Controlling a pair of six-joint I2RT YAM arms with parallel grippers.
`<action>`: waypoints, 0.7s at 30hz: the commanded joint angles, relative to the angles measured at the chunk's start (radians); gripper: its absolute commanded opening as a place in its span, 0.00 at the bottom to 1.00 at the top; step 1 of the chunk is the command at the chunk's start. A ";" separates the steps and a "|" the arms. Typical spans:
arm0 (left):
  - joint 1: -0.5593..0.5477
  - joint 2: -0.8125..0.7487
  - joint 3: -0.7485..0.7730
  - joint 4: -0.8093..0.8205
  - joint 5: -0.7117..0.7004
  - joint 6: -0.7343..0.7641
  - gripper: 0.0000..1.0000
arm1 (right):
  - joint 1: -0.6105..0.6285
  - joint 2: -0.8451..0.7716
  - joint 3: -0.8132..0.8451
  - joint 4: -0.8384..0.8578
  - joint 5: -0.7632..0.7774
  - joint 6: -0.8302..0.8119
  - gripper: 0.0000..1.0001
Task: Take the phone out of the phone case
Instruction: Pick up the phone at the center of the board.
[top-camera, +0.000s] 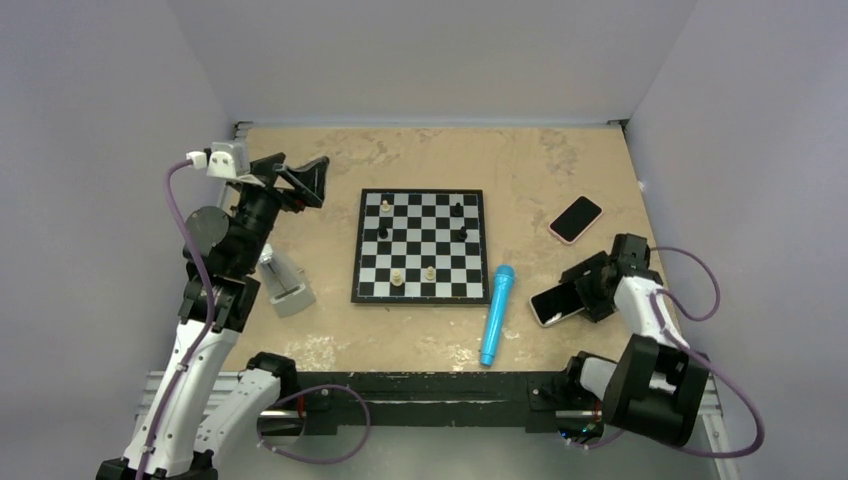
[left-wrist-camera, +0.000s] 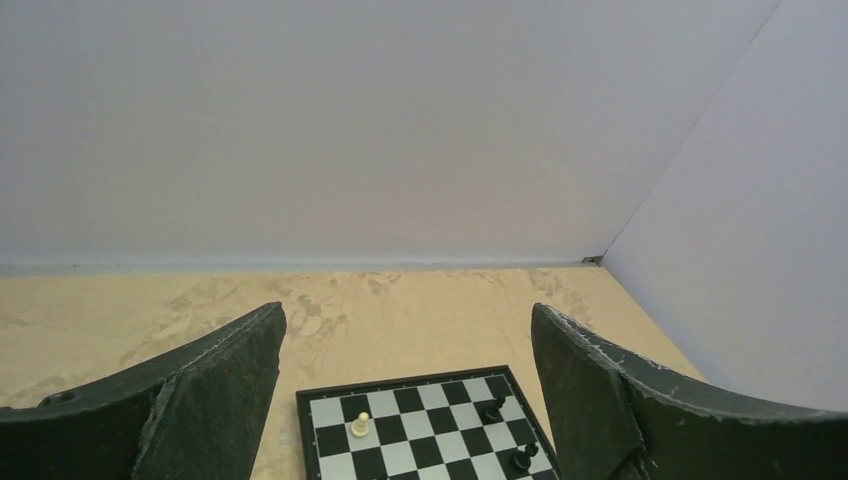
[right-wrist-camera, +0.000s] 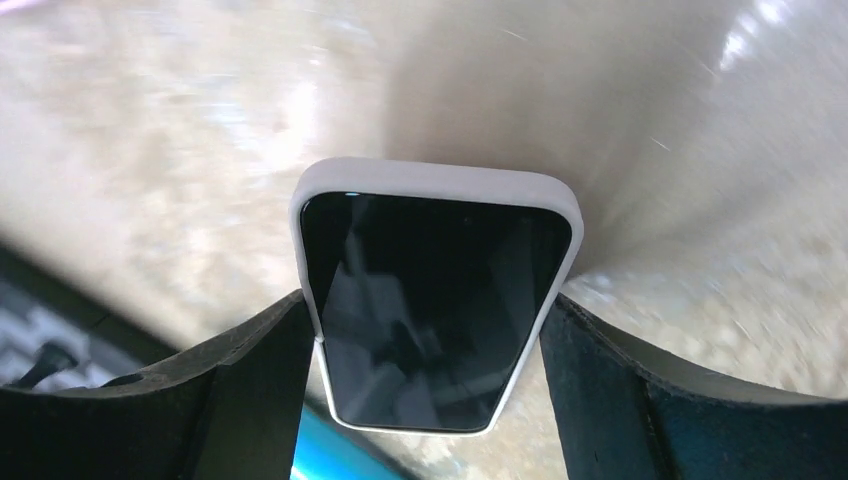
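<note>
Table (top-camera: 540, 160) is sandy tan with paler marbled blotches. Chessboard (top-camera: 420, 247) is black and white checks inside a black border, with black pieces (top-camera: 457, 211) and cream pieces (top-camera: 398, 277). The toy mic (top-camera: 497, 313) is bright blue. Phone (right-wrist-camera: 432, 300) has a glossy black screen, and its phone case (right-wrist-camera: 430, 175) is pale grey-white. The 2nd phone (top-camera: 575, 219), far right, has a black screen and pink rim. Left tool (left-wrist-camera: 405, 345) and right tool (right-wrist-camera: 428, 320) are both scuffed matte black. Cables (top-camera: 700, 290) are purple and the walls (top-camera: 100, 100) pale lilac-grey.

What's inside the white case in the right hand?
A phone, dark screen up, fills the white case, which the right hand grips by its sides. Whatever is under the phone inside the case is covered.
</note>
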 joint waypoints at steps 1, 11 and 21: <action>-0.009 0.012 -0.003 0.060 0.038 -0.033 0.95 | 0.001 -0.193 -0.031 0.328 -0.147 -0.146 0.00; -0.011 0.143 0.042 0.062 0.230 -0.147 0.88 | 0.002 -0.338 0.042 0.403 -0.151 -0.346 0.00; -0.067 0.270 0.124 -0.009 0.369 -0.163 0.86 | 0.145 -0.358 0.132 0.498 -0.182 -0.412 0.00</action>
